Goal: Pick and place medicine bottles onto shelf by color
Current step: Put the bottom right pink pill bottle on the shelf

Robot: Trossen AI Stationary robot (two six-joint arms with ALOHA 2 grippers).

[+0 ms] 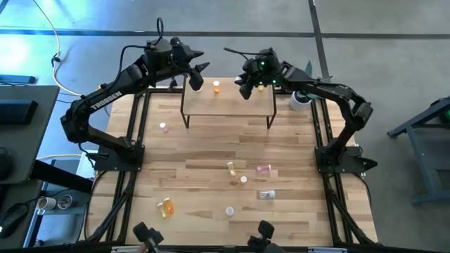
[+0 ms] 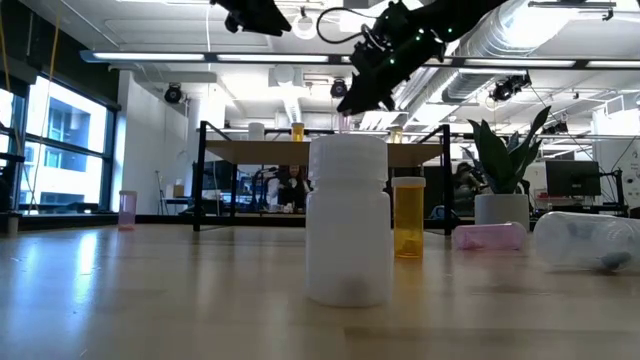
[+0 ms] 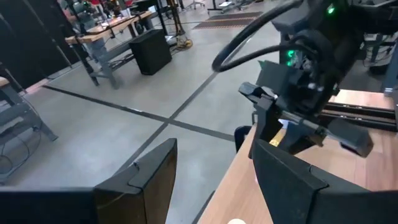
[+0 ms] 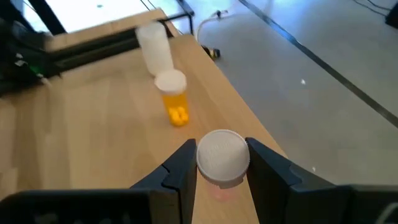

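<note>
Pink-tinted, the small white-capped bottle (image 4: 222,158) sits clamped between the right gripper (image 1: 247,86)'s two dark fingers, above the far edge of the light wood shelf with thin black legs (image 1: 228,102), upper centre of the overhead frame. Just beyond it on the shelf top stand an orange bottle with a white cap (image 4: 173,99) and a clear white bottle (image 4: 154,47), upright and close together. The left gripper (image 1: 195,76) hangs over the shelf's upper left corner, its fingers parted and empty. Lower in the overhead frame, on the larger wooden tabletop (image 1: 204,151), lie scattered bottles: a pink one (image 1: 163,127) at left, a yellow one (image 1: 230,167) and a pink one lying flat (image 1: 263,169) near centre, and an orange one (image 1: 166,206) lower left.
</note>
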